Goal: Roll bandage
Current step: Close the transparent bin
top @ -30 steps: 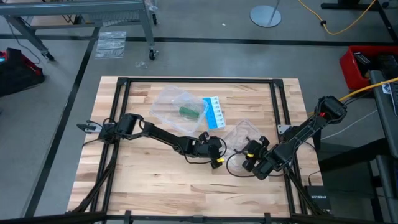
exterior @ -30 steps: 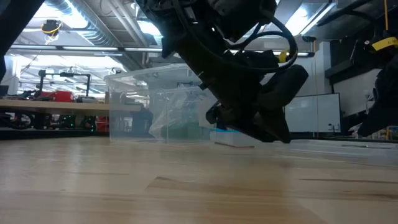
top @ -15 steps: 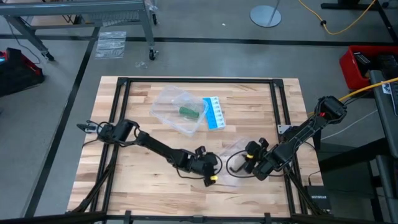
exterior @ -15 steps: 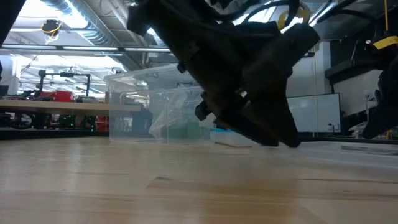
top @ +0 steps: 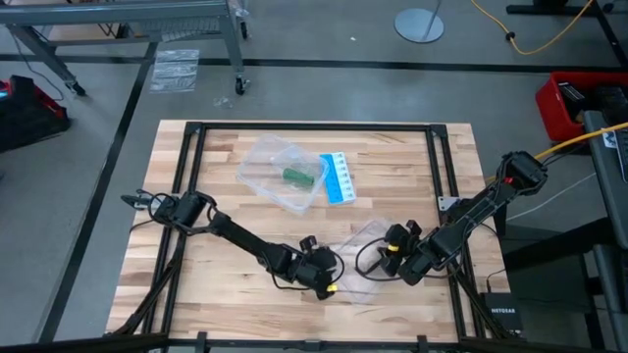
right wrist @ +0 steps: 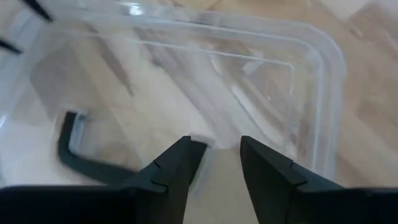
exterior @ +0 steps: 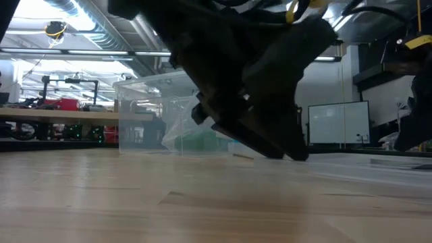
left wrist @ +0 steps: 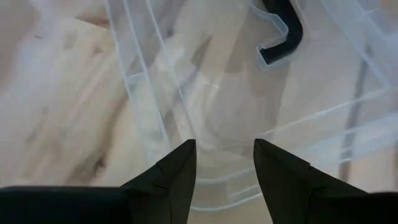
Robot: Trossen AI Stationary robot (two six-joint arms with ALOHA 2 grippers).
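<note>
1. The bandage (top: 293,176) is a small dark green roll sitting inside a clear plastic tub (top: 257,157) up around 12 o'clock on the desk (top: 226,304), well apart from both arms. A blue-and-white card (top: 339,177) lies just beside the tub at its 3 o'clock.
2. Both arms are busy down at 6 o'clock instead, with a clear lid (top: 365,238) between them. Looks to me like they're setting the lid aside so the tub stays open for getting at the bandage.
3. Left gripper (left wrist: 222,168): fingers apart, nothing between them in the wrist view, tips hovering right over the lid's rim. It sits at the lid's 8 o'clock.
4. Right gripper (right wrist: 216,163): fingers apart too, and the end of a black hooked piece on the lid seems to be right at the gap. I can't tell if it's actually pinching it. It's at the lid's 3 o'clock.
5. Room to move: bare wood between the lid and the tub, so the path to 12 o'clock looks free. The right arm works close to the desk's 3 o'clock frame rail (top: 442,186), so less slack that side.
6. In the low view a dark arm blocks most of the middle, with the tub showing behind it.
</note>
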